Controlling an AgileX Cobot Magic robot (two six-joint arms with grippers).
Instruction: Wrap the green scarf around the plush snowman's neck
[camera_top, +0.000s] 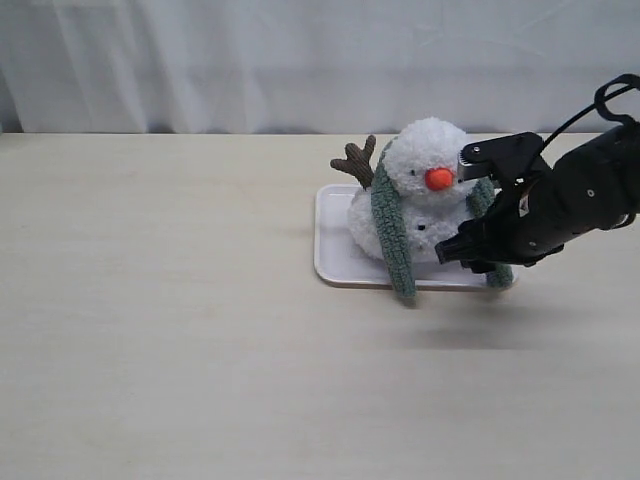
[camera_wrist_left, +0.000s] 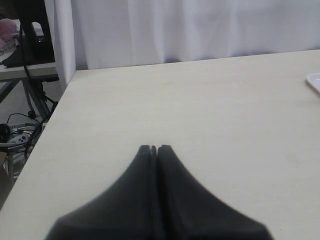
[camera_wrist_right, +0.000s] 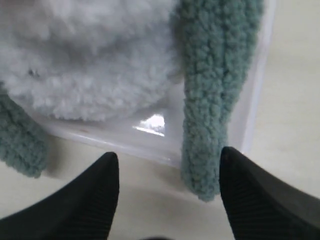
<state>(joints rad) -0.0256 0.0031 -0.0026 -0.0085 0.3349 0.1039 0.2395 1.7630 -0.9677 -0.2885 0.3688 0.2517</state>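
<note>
Pale wood-grain table (camera_top: 180, 360) is backed by a white curtain (camera_top: 250, 60). A fluffy white two-ball plush snowman (camera_top: 425, 150) is seated on a white rectangular plastic tray (camera_top: 335, 265), at 1 o'clock of table centre. A long fuzzy grey-green fabric scarf (camera_top: 390, 230) is draped round the neck crease (camera_top: 440, 197), with both ends hung toward 6 o'clock over the tray's front rim. Right gripper (camera_wrist_right: 169, 156) is placed at 3 o'clock of the snowman, jaws spread, nothing gripped. One scarf end is seen between its fingers. Left gripper (camera_wrist_left: 154, 150) is closed on nothing, above the table. Cables (camera_wrist_left: 17, 135) are seen on the floor past the table edge.
</note>
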